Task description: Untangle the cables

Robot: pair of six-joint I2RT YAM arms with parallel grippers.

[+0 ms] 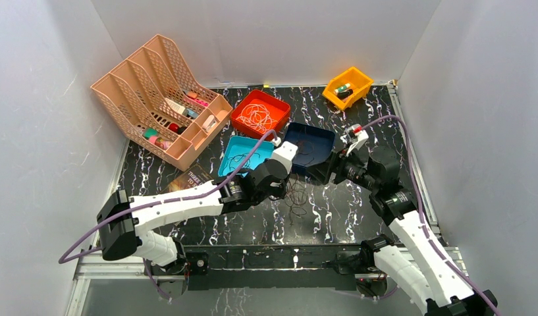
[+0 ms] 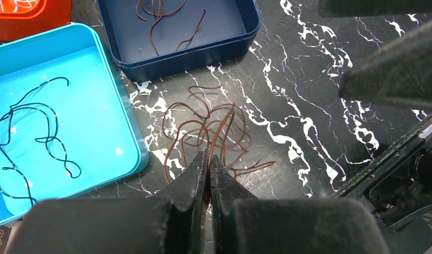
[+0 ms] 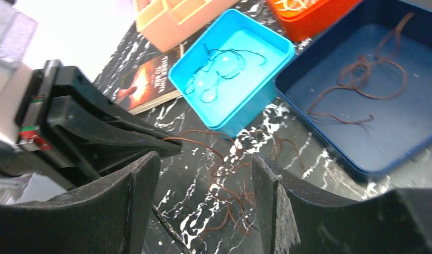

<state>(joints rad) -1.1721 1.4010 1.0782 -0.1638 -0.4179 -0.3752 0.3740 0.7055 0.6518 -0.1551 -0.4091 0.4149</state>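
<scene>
reddish-brown tangle (image 2: 205,129) lies loose on the marbled black table (image 2: 309,79) in the middle of the left wrist view, just below the navy tray (image 2: 176,58) and right of the teal tray (image 2: 92,95). the navy tray holds a brown strand (image 2: 161,16), the teal one a black cable (image 2: 28,132), and the red tray (image 1: 249,131), upper centre of the top view, a white cable (image 1: 256,115). the left gripper (image 2: 208,159) has its jaws pressed together at the lower edge of the tangle, with a strand or two running in between the tips, so it seems to have hold of it. the right gripper (image 3: 203,169) stands wide open with nothing in it, hovering near the tangle in the lower centre of its own view. the step in hand looks like drawing one brown strand out of the knot. next, the open claw would need to pin or pinch the rest while the left pulls slowly, since thin wire snags and could drag the whole bundle along
</scene>
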